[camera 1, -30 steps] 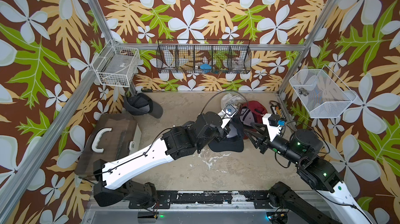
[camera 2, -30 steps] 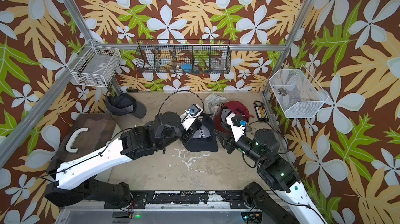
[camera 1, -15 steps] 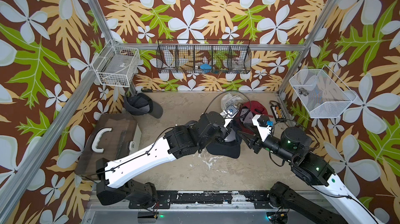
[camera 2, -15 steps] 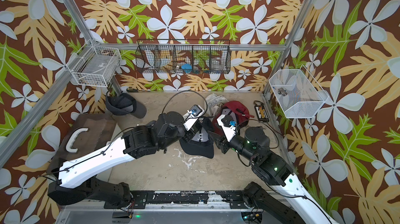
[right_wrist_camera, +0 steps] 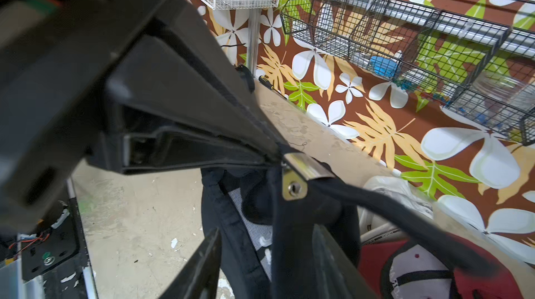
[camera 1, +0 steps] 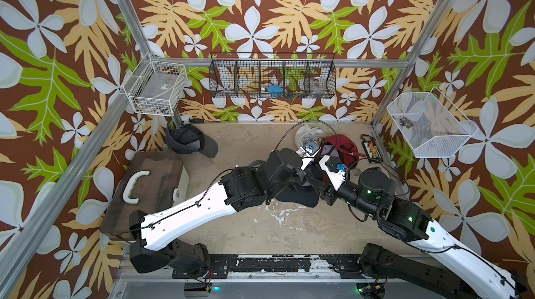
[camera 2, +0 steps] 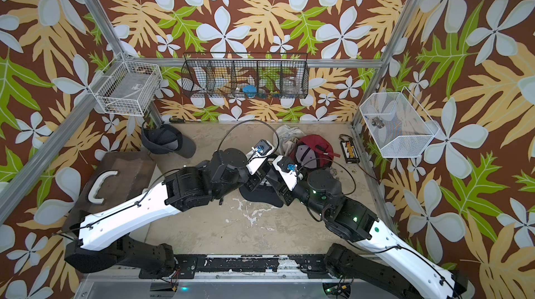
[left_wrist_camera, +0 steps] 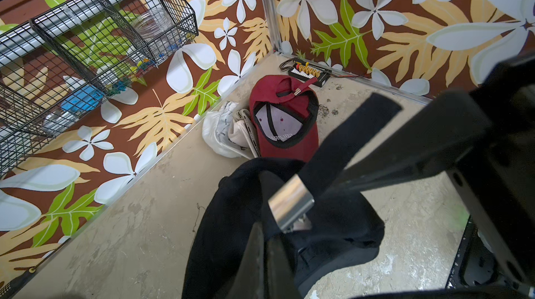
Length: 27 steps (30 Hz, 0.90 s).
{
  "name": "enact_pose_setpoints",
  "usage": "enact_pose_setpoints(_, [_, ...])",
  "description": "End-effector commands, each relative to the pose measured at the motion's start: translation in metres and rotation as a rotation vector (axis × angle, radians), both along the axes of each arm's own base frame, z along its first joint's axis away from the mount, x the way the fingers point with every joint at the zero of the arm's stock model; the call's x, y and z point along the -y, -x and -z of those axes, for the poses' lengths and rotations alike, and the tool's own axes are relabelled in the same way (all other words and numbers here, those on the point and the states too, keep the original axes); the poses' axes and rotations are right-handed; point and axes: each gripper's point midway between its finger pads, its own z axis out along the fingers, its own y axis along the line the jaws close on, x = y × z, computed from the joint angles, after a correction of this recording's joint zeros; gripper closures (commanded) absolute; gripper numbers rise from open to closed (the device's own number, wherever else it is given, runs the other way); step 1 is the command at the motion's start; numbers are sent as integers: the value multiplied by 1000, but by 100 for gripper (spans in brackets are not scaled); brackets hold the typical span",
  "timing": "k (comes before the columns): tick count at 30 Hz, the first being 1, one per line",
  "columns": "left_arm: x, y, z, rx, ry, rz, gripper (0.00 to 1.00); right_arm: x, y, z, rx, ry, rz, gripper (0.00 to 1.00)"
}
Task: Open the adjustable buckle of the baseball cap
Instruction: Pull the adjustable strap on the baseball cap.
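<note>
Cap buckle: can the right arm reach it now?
Probably yes: the left fingers pinch the cap beside its buckle, holding it up, and the open right fingers stand close to it, unobstructed.

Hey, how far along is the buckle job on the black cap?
Done: left gripper shut on the strap of the black cap, beside the silver buckle. In hand: right gripper open around the strap below it. Left: the strap's tail still runs through the buckle; it needs freeing.
</note>
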Motion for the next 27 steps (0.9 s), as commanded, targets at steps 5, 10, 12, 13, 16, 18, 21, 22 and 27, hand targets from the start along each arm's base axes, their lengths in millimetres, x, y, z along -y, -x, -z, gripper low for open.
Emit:
enact_pose_setpoints(5, [4,7,-1,-15,1,28,100,6,-13,-13,62,1,76,52])
enact_pose_setpoints(10, [8,12,2,-24,-10,46,100,7,-15,-17,73,-8,91,56])
enact_pose_setpoints(12, [8,13,3,-29,-13,50,100,7,-15,-17,75,-10,88,58])
enact_pose_setpoints(13, [9,14,4,-31,-17,53,100,6,-15,-17,74,-13,88,59])
enact_pose_setpoints(16, [9,15,4,-33,-19,57,100,6,-16,-18,74,-18,89,64])
enact_pose_setpoints(18, [10,17,4,-36,-14,66,100,7,-16,-19,75,-28,93,67])
enact_pose_setpoints(21, [11,20,3,-43,-8,80,100,7,-15,-21,77,-42,94,73])
enact_pose_setpoints(22, [11,21,3,-43,-7,81,100,8,-15,-22,78,-46,96,75])
enact_pose_setpoints(27, [10,22,5,-47,-7,85,100,11,-16,-25,82,-75,118,85])
